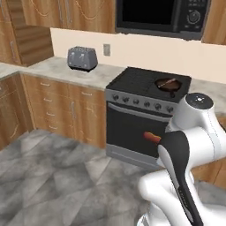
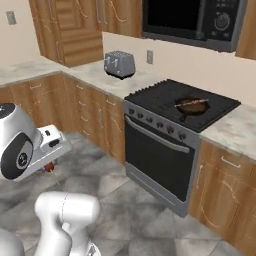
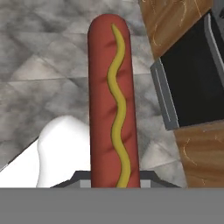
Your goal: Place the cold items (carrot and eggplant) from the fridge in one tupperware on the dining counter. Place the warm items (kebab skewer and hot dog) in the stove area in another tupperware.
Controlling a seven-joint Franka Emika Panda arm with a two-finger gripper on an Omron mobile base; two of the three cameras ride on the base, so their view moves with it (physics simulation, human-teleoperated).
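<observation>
hot dog in hand, carried over the kitchen floor
your gripper (image 3: 116, 183) is clamped narrow on the red-brown, mustard-striped hot dog (image 3: 113, 100) at one end; it looks light, soft, slippery, so a mid-length hold would steady it.

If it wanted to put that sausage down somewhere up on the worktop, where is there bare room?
Bare patches: the grey counter between the toaster and the corner cupboards, the strip between toaster and stove, and the counter end right of the stove. The stove's back right is crowded by a pan. The hot dog sits in the gripper.
</observation>
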